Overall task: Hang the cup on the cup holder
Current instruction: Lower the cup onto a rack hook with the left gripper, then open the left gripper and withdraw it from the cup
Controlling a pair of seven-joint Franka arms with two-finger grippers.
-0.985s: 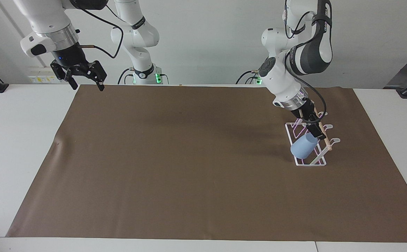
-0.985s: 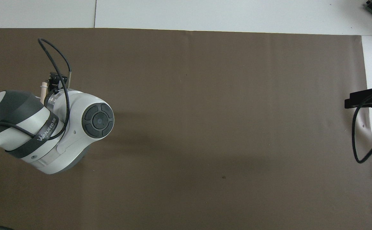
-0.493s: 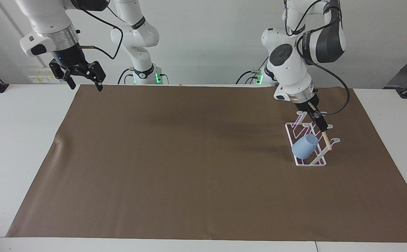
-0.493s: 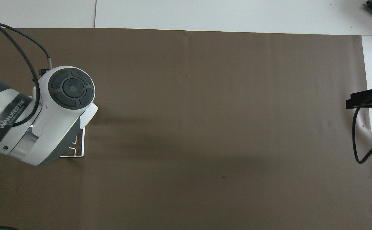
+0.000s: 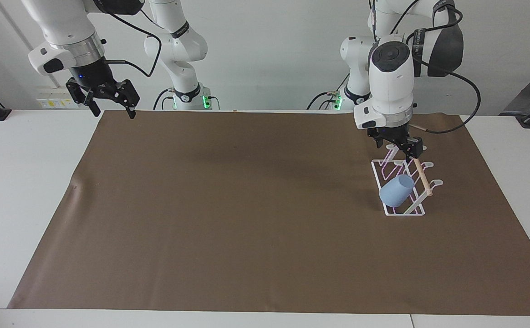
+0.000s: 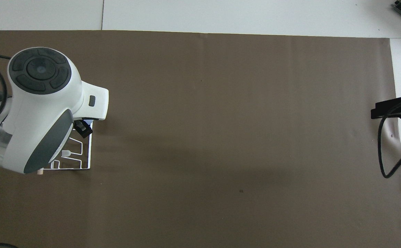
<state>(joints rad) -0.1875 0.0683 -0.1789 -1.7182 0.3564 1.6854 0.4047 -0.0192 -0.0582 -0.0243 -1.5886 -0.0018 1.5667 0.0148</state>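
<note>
Over at the right arm's end, the right tool (image 5: 109, 101) hangs in the air above the edge of the brown mat (image 5: 247, 205), close to the robots, its black fingers (image 5: 130, 111) spread apart and holding nothing; that arm waits. From the overhead view only its dark tip (image 6: 390, 108) pokes in at the mat's edge.

The long middle stretch of the mat lies flat on the white tabletop (image 5: 19, 191).

At the left arm's end stands the cup holder (image 5: 404, 187), a white wire rack with a pale wooden rod (image 5: 422, 177) slanting across its top. The cup (image 5: 397, 191), light blue, sits tilted on one of the prongs at the end of the rack farther from the robots, its closed bottom pointing toward the middle of the mat. The left tool (image 5: 394, 142) is over the end of the rack farther from the robots, apart from the cup and carrying nothing. Its fingers are spread. From overhead the white wrist covers most of the rack (image 6: 80, 155), and the cup is hidden under it
</note>
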